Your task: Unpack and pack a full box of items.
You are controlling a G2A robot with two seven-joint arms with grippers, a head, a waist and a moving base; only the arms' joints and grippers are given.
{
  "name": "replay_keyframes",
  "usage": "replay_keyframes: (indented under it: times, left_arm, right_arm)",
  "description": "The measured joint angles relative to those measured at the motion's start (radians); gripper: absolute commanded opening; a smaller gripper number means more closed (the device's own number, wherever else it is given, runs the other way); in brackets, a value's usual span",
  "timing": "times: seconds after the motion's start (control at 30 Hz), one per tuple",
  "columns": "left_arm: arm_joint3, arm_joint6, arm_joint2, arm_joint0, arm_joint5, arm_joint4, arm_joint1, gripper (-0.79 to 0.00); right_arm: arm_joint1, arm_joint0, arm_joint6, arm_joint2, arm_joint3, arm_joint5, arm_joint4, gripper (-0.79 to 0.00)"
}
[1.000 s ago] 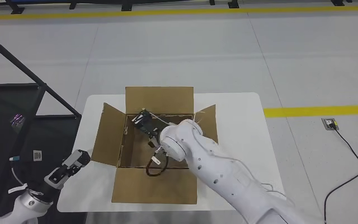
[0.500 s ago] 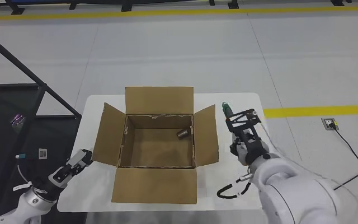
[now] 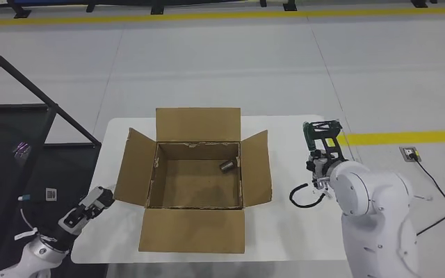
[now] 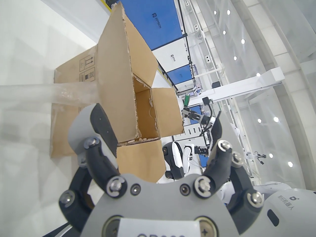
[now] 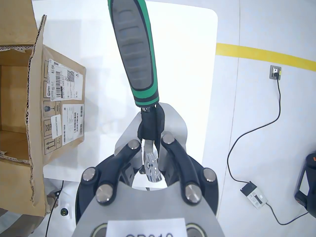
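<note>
An open cardboard box stands mid-table with its flaps spread; one small dark cylinder lies at its far right inside corner. My right gripper is shut on the metal shank of a green-and-grey handled tool, held above the table's right edge, to the right of the box; from above the tool shows at the arm's tip. My left gripper is open and holds nothing, low beside the table's front left edge, facing the box's side.
The white table has bare surface right of the box and at the front corners. A black frame stands left of the table. A floor socket with a cable lies to the right.
My right arm has come out of the box and swung right to the table's right edge, carrying the green-handled tool. My left gripper has drifted slightly down and left.
</note>
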Motion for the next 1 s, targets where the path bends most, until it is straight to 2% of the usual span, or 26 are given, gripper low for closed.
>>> replay_keyframes:
  times: [0.13,0.33,0.57,0.77,1.0]
  left_arm:
    - [-0.010,-0.011,0.024,-0.017,0.011,0.018,0.002,0.000]
    - [-0.023,-0.014,0.028,-0.021,0.010,0.035,0.006,0.000]
    - [-0.014,0.015,-0.018,-0.007,-0.019,-0.015,0.007,0.000]
    - [-0.017,0.024,-0.033,0.000,-0.025,-0.035,0.007,0.000]
    - [-0.017,0.024,-0.033,0.000,-0.024,-0.034,0.007,0.000]
  right_arm:
    - [-0.001,-0.006,-0.028,-0.028,0.046,-0.008,0.005,-0.785]
    - [-0.004,0.145,-0.028,-0.038,0.380,0.060,-0.004,-0.785]
    - [0.004,0.286,-0.131,0.000,0.750,0.036,0.024,-0.785]
    - [0.011,0.354,-0.228,0.020,0.960,0.044,0.046,-0.785]
    - [0.011,0.422,-0.310,0.005,1.130,0.072,0.053,-0.785]
